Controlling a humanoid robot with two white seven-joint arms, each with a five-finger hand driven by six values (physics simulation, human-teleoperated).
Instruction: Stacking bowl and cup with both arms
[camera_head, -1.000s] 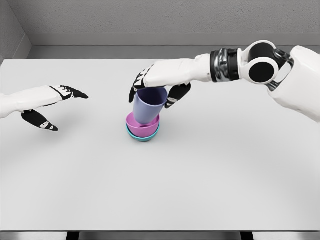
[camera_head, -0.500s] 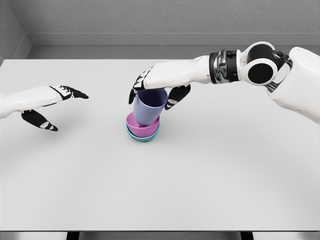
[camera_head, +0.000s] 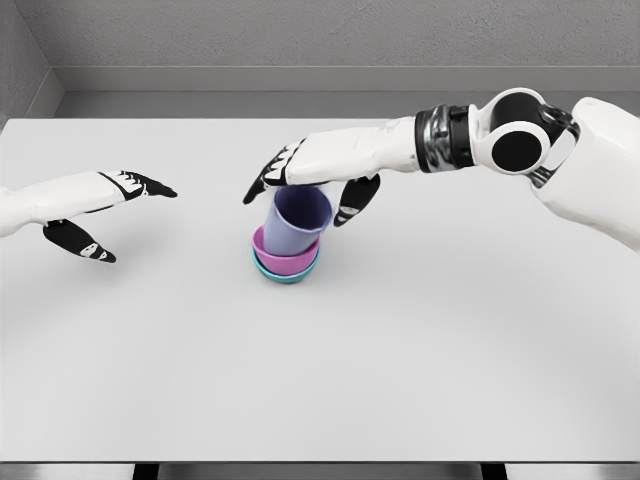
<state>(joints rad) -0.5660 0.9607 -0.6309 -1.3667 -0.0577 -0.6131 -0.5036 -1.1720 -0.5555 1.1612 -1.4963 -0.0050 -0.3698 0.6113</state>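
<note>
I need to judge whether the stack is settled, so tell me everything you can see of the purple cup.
The purple cup is a smooth, plain lavender tumbler, plastic by its look, with no handle and an open mouth facing up. It sits inside the pink bowl, which nests in the teal bowl, and it leans slightly to the right. The right hand hovers over its rim with fingers spread; whether any finger touches it cannot be told.

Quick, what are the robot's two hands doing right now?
Left hand: open, holding nothing.
Right hand: open, fingers spread just above the purple cup.
</note>
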